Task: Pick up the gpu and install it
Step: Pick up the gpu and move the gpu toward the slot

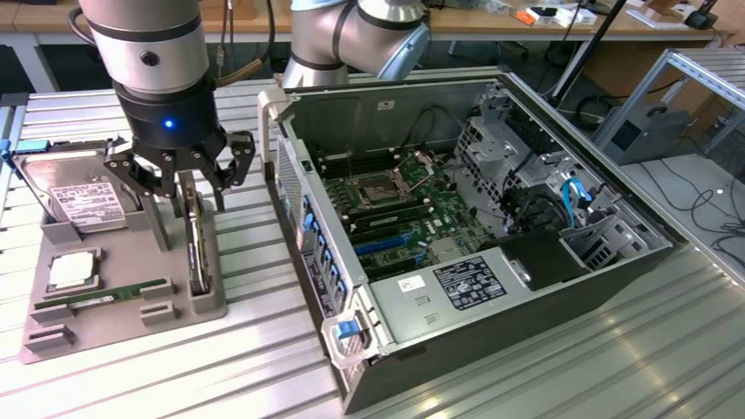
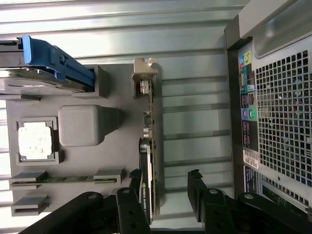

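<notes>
The gpu (image 1: 201,255) stands on edge in a slot of the grey holder tray (image 1: 117,325), at the exterior view's left. It is a thin dark card with a silvery bracket at one end. In the wrist view the gpu (image 2: 151,146) runs lengthwise, its bracket far from the fingers. My gripper (image 1: 190,199) hangs just above the card's end and is open. In the wrist view the gripper (image 2: 165,176) has one black finger (image 2: 134,178) on each side of the card, neither clearly touching it.
The open computer case (image 1: 466,218) lies at the exterior view's right with its motherboard (image 1: 396,205) exposed; its rear panel (image 2: 273,97) is beside the tray. The tray also holds a hard drive (image 1: 76,199), a processor (image 1: 72,269) and a green memory stick (image 1: 99,298).
</notes>
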You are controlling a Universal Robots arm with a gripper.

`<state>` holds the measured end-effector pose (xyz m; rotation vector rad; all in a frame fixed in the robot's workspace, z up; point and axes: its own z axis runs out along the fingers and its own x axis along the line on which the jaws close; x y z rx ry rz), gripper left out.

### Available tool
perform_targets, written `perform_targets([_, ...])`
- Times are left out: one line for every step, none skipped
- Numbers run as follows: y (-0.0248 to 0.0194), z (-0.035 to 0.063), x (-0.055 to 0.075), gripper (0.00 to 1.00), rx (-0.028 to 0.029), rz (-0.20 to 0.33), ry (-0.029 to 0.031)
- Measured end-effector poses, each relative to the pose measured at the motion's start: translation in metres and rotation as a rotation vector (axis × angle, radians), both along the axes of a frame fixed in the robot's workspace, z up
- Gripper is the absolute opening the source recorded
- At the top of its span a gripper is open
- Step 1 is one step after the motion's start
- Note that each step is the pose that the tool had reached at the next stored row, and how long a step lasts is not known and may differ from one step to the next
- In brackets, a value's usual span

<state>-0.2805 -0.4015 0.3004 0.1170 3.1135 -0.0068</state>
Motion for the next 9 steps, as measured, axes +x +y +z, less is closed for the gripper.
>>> perform_targets([0.0000, -0.0003, 0.0000, 0.50, 0.0000, 0.000, 0.0000])
perform_targets([0.0000, -0.0004, 0.0000, 0.50, 0.0000, 0.000, 0.0000])
perform_targets([0.0000, -0.0006, 0.0000, 0.50, 0.0000, 0.000, 0.0000])
perform_targets([0.0000, -0.0008, 0.0000, 0.50, 0.0000, 0.000, 0.0000])
perform_targets([0.0000, -0.0010, 0.0000, 0.50, 0.0000, 0.000, 0.0000])
perform_targets([0.0000, -0.0011, 0.0000, 0.50, 0.0000, 0.000, 0.0000])
perform_targets([0.0000, -0.0013, 0.0000, 0.50, 0.0000, 0.000, 0.0000])
perform_targets([0.0000, -0.0017, 0.0000, 0.50, 0.0000, 0.000, 0.0000])
perform_targets([0.0000, -0.0021, 0.0000, 0.50, 0.0000, 0.000, 0.0000])
